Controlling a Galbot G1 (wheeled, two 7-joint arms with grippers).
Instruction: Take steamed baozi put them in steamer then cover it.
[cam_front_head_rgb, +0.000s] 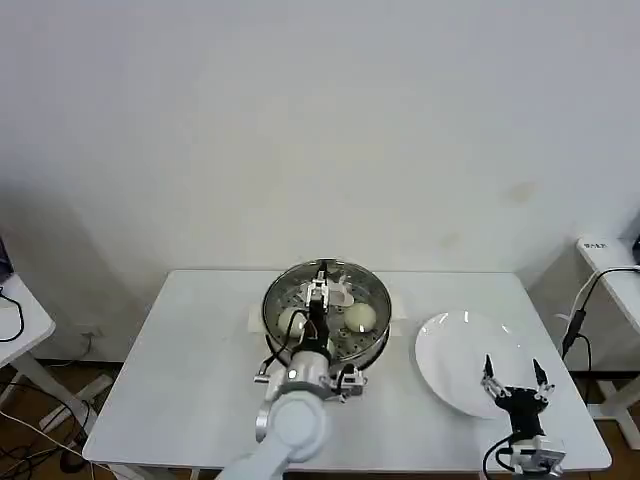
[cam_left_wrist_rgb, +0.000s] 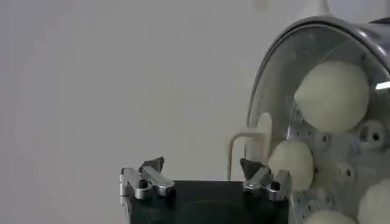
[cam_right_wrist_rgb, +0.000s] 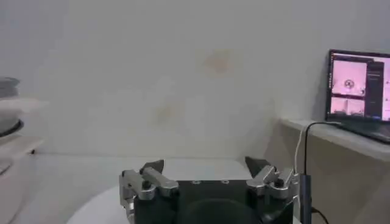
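The steamer (cam_front_head_rgb: 372, 345) stands mid-table with a clear glass lid (cam_left_wrist_rgb: 274, 73) lying on it, its pale handle (cam_left_wrist_rgb: 248, 143) upright. Through the glass I see cream-white steamed baozi (cam_left_wrist_rgb: 334, 96) on the perforated tray; two show in the head view (cam_front_head_rgb: 290, 320) (cam_front_head_rgb: 360, 317). My left gripper (cam_front_head_rgb: 320, 283) (cam_left_wrist_rgb: 203, 169) hangs over the steamer, open, the lid handle just beside one fingertip and nothing between the fingers. My right gripper (cam_front_head_rgb: 517, 383) (cam_right_wrist_rgb: 206, 165) hovers open over the near edge of the white plate (cam_front_head_rgb: 450, 350), which is bare.
The white table's (cam_front_head_rgb: 190, 370) left part is bare. A white side table (cam_front_head_rgb: 612, 262) with a cable and a laptop (cam_right_wrist_rgb: 359, 85) stands to the right. Another small table (cam_front_head_rgb: 20, 320) stands at the left. A plain wall lies behind.
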